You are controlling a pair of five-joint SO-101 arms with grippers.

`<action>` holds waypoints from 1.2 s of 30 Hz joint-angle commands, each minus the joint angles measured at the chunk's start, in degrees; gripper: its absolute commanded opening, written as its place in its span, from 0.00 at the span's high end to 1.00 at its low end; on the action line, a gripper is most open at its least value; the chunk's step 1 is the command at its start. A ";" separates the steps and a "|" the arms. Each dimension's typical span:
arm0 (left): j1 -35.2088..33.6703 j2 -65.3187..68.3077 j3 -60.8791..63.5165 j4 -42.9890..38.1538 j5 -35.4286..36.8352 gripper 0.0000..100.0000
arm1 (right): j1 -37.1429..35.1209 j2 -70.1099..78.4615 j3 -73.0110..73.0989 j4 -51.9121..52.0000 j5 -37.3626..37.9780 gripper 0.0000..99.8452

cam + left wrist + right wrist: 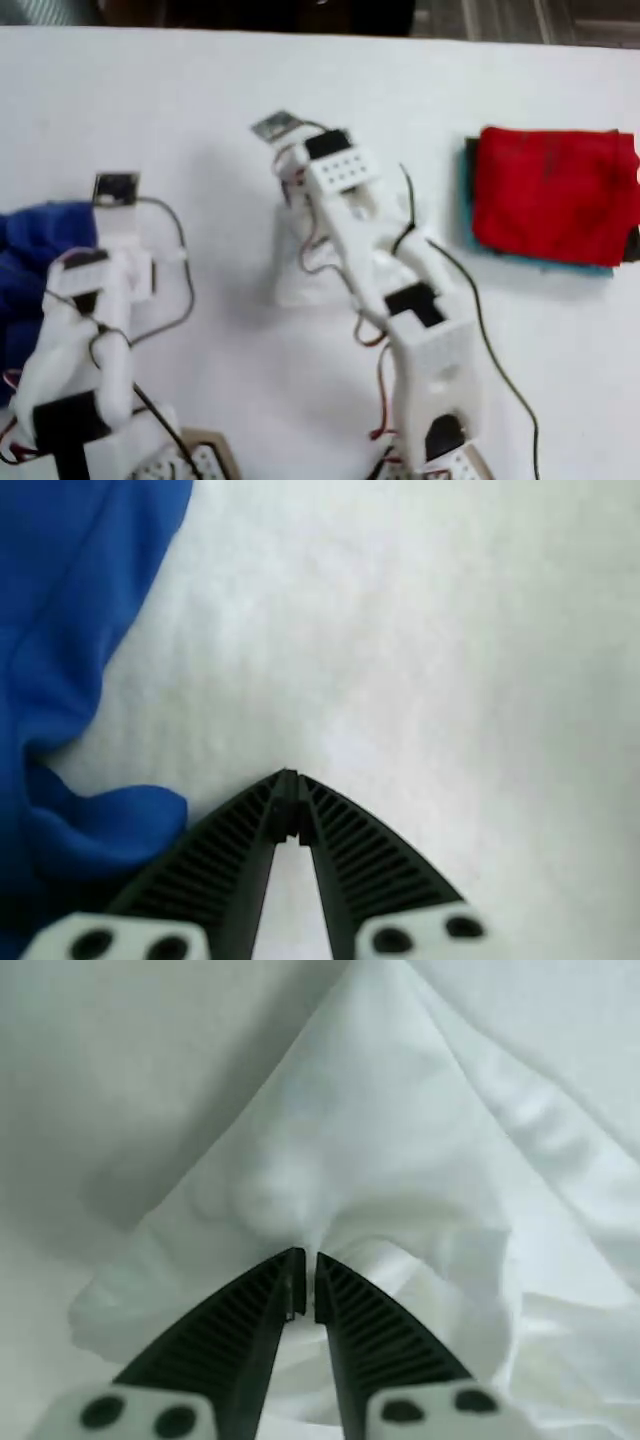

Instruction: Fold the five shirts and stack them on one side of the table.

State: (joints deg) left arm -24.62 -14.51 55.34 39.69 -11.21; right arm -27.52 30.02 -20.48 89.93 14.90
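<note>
Your right gripper (303, 1265) pinched the white shirt (390, 1150); your left gripper (288, 780), clenched empty, hung just right of the blue shirt (70, 630).

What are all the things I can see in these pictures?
red shirt: one, red, folded, at the table's right side
teal shirt: one edge showing, teal, under the red shirt
blue shirt: one, blue, crumpled, at the table's left edge
white shirt: one, white, rumpled, mid-table
table: one, white
left arm: one, white, beside the blue shirt, jaws shut on nothing
right arm: one, white, jaws pinching the white shirt
</note>
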 commanded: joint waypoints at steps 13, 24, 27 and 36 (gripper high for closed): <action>0.35 -0.62 -0.22 -0.79 0.62 0.97 | 6.73 -10.95 9.76 8.57 8.70 0.98; 0.35 -0.62 -0.31 -0.79 0.62 0.97 | 6.99 -33.01 21.89 2.68 8.62 0.98; 0.35 -0.62 -0.31 -0.79 0.62 0.97 | 7.69 -33.71 24.18 -5.76 8.53 0.98; 0.35 -0.62 -0.31 -0.79 0.62 0.97 | 10.24 -24.22 29.80 -16.66 8.53 0.98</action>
State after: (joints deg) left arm -24.53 -14.51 55.34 39.69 -11.21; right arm -17.67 5.49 9.32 73.23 23.52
